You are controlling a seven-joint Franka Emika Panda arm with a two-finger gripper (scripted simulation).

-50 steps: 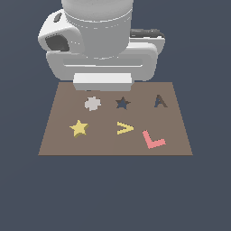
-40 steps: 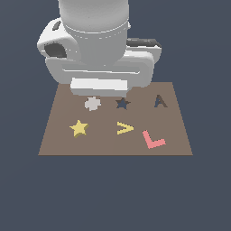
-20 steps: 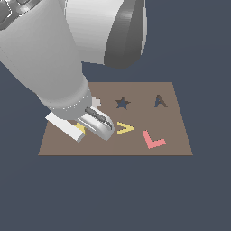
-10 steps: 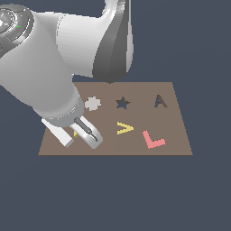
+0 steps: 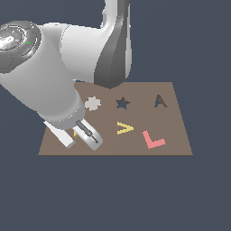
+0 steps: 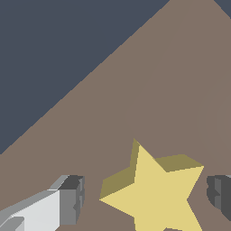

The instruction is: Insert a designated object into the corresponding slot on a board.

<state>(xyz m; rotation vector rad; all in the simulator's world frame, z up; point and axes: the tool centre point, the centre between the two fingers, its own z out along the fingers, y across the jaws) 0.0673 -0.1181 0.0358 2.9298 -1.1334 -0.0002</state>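
arm bent low over board [image 5: 178, 135] corner, gripper [image 6: 146, 198] fingers apart w/ yellow star [image 6: 155, 191] btwn, not touching.

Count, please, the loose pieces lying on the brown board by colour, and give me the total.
Yellow: 1, the star block between the fingers.
Pink: 0, the L-shaped piece sits in its slot.
Total: 1 loose piece on the board.
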